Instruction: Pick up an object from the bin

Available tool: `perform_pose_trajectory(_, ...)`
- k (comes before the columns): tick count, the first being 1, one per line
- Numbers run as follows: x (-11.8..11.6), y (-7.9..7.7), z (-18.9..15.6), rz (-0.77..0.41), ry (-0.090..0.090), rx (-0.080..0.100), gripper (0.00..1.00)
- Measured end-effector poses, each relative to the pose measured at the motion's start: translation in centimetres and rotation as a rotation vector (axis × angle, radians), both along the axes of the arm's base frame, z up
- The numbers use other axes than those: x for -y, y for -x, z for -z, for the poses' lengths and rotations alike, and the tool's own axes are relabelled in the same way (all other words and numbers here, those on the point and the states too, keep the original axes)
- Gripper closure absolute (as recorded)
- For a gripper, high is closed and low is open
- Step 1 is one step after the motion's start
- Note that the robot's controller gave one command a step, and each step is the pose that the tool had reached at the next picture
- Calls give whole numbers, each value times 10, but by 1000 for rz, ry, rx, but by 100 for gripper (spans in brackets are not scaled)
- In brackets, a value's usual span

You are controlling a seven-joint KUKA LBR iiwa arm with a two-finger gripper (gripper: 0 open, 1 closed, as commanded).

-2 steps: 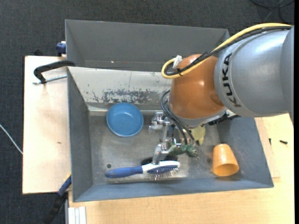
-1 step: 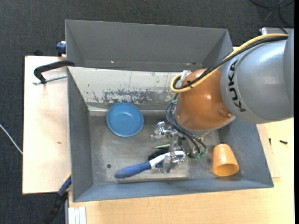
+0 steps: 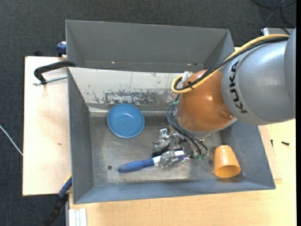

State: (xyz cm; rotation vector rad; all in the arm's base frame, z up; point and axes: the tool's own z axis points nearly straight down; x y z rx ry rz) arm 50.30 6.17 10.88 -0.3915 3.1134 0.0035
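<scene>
The claw, low over the floor of the bin, right of centre and towards the near wall. Its metal parts crowd together with cables under the orange wrist cover, so whether it is open or closed cannot be told, nor whether it has hold of anything. Directly at the claw lies the brush: its bristle end meets the claw's lower edge, and its blue handle runs out to the left along the bin floor, near the front wall. The orange cup lies on its side to the right of the claw, just apart from it. The blue bowl stands upright to the upper left, near the back wall, well apart from the brush
</scene>
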Motion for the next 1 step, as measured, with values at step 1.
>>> perform_pose_trajectory(1, 15, -3, -216, -481, 4, 9, 100)
